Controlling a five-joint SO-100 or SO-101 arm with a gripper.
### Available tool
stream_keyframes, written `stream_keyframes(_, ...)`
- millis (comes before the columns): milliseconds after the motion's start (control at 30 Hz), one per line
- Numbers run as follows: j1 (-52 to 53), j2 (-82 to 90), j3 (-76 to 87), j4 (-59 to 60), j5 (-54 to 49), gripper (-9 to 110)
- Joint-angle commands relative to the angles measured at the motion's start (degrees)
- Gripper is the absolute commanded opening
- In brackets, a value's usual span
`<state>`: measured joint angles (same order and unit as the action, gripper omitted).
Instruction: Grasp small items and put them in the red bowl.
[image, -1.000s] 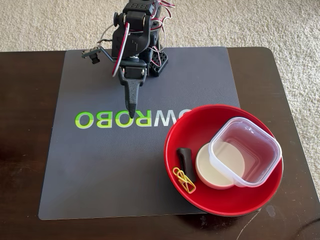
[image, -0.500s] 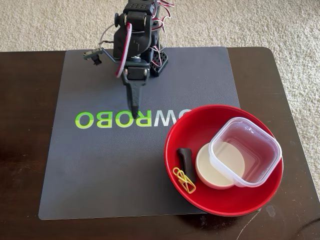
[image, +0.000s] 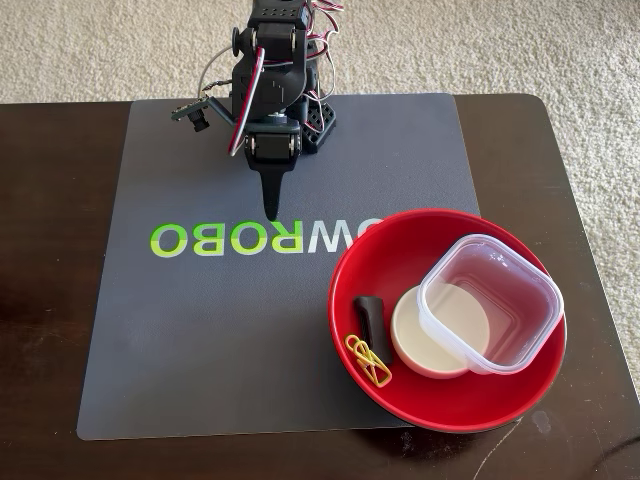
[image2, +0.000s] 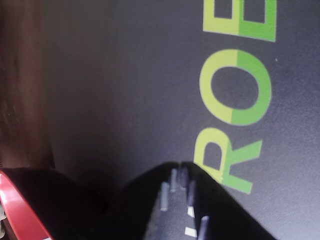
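Note:
The glossy red bowl sits at the right front of the mat and holds all the small items. A clear square tub leans on a small white bowl. A short black clip and a yellow-green clip lie at the bowl's left side. My gripper hangs shut over the mat's lettering, well back and left of the bowl, with nothing in it. In the wrist view the shut gripper points at the mat, and the red bowl's rim shows at the lower left.
A grey mat with green and white letters covers most of the dark wooden table. The arm's base stands at the mat's back edge. Beige carpet lies beyond the table.
The arm has drawn back toward its base, so the shut gripper tip has moved up the fixed view by a little. The items in the bowl have not moved.

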<state>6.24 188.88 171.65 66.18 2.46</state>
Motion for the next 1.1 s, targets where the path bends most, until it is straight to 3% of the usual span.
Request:
stream_keyframes(0, 2.1, -0.3, -0.4, -0.2, -0.5, 0)
stream_keyframes(1067, 1.8, -0.3, -0.4, -0.2, 0.0, 0)
